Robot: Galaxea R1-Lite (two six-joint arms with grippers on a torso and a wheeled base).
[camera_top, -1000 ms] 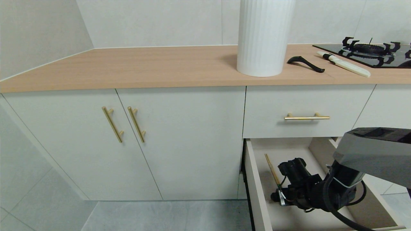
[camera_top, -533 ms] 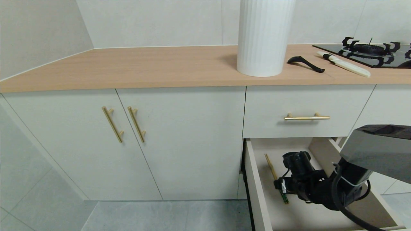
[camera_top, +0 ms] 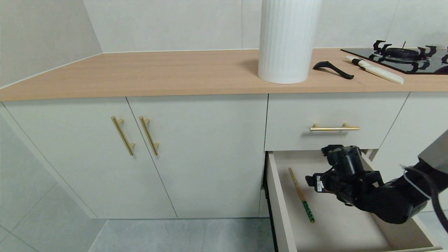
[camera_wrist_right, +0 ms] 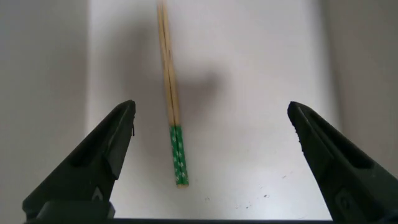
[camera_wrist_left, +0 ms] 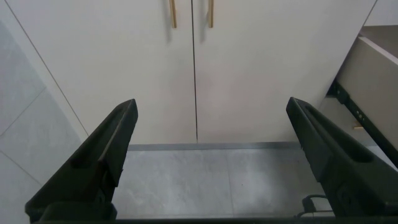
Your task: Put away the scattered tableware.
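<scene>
A pair of wooden chopsticks [camera_top: 301, 194] with green ends lies flat on the floor of the open lower drawer [camera_top: 278, 196], near its left wall. My right gripper [camera_top: 341, 155] hangs above the drawer's back part, to the right of the chopsticks and clear of them. In the right wrist view it [camera_wrist_right: 211, 155] is open and holds nothing, with the chopsticks [camera_wrist_right: 171, 112] below it. On the wooden counter lie a black spoon [camera_top: 332, 69] and a white knife [camera_top: 374, 70]. My left gripper [camera_wrist_left: 211, 155] is open and faces the cabinet doors [camera_wrist_left: 193, 62] low over the floor.
A tall white ribbed vase [camera_top: 288, 40] stands on the counter left of the spoon. A black gas hob [camera_top: 402, 56] sits at the far right. The upper drawer with its brass handle [camera_top: 334, 128] is closed just above the open one. Grey floor tiles lie below.
My right gripper has risen from the drawer floor and drawn up and to the right. The chopsticks stay where they lay, their green ends now uncovered.
</scene>
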